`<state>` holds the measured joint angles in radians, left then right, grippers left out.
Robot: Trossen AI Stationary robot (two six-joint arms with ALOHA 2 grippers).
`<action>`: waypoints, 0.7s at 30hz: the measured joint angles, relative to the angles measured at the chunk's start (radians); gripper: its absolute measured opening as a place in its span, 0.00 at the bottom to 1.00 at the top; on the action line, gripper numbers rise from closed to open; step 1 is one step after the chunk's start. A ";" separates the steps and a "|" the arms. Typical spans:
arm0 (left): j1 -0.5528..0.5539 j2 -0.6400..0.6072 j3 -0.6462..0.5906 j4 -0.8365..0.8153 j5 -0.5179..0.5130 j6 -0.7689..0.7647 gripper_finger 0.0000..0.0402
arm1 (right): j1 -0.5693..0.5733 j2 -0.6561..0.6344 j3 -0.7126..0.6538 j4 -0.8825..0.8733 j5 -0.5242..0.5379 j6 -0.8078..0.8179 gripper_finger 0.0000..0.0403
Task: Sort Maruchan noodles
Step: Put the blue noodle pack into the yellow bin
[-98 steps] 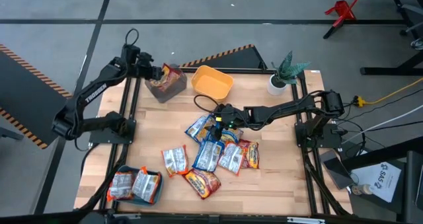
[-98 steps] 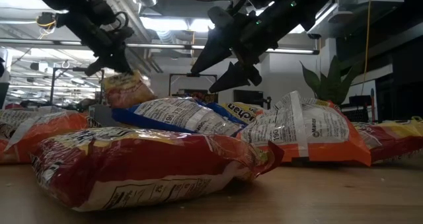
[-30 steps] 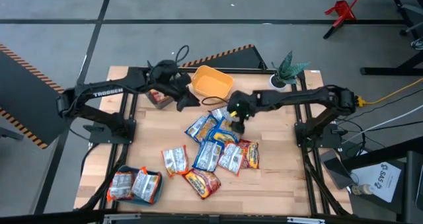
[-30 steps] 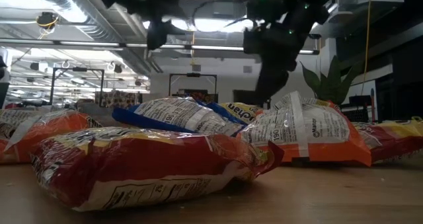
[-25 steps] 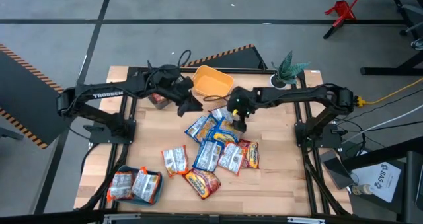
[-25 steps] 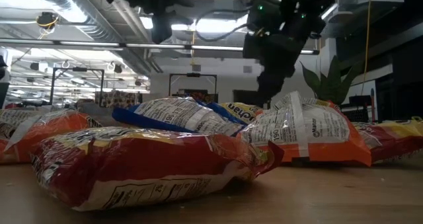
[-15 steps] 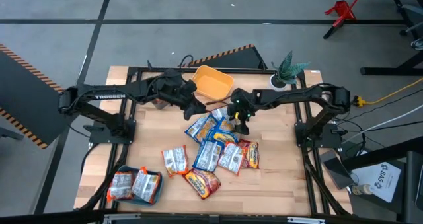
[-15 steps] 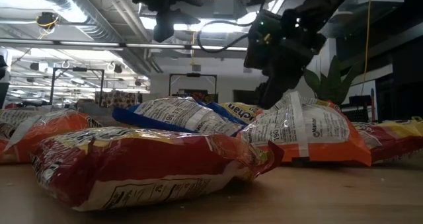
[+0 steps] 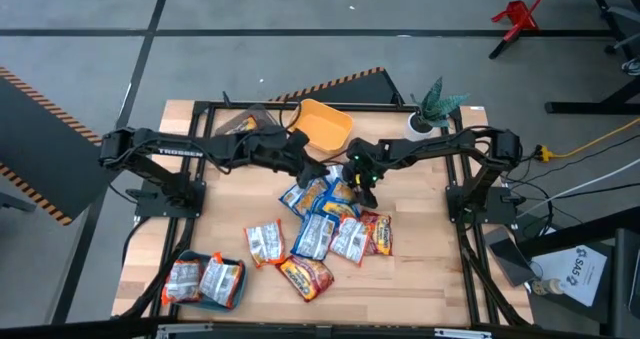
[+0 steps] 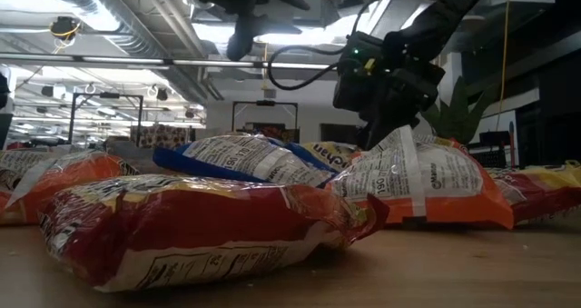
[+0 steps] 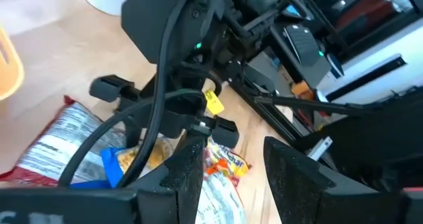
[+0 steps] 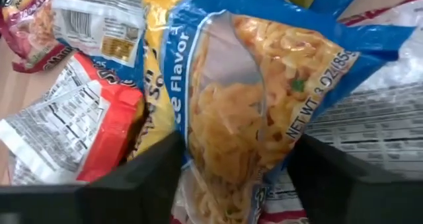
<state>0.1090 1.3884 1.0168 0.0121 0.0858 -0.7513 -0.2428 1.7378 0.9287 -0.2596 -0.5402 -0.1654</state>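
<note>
Here the left claw point(image 9: 300, 166) hangs with fingers part open over the table point(image 9: 420, 269), just at nine o'clock of the Maruchan noodles point(image 9: 325, 229) heaped mid-table; two more packets fill the teal bin point(image 9: 205, 281) at seven o'clock. The right claw point(image 9: 362, 182) is down on the heap's one o'clock edge, fingers wide astride a blue-yellow packet point(image 12: 231, 112)

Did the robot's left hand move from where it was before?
Yes. The left hand went from the grey bin across the front of the yellow bin, toward the packet pile.
</note>
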 joint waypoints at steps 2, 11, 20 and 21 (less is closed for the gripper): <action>0.001 -0.005 0.000 0.000 -0.010 -0.002 0.38 | 0.000 0.000 0.000 -0.001 0.005 0.001 0.42; 0.030 -0.037 0.000 0.000 0.018 -0.002 0.38 | 0.000 -0.002 0.030 -0.009 0.002 0.028 0.05; 0.087 -0.092 0.000 -0.002 0.033 0.004 0.38 | -0.039 -0.065 0.126 -0.011 0.090 0.128 0.02; 0.092 -0.098 0.000 -0.006 0.033 0.013 0.38 | -0.054 -0.074 0.137 -0.005 0.098 0.146 0.03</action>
<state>0.2006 1.2902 1.0165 0.0066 0.1190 -0.7386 -0.2972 1.6633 1.0657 -0.2648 -0.4425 -0.0198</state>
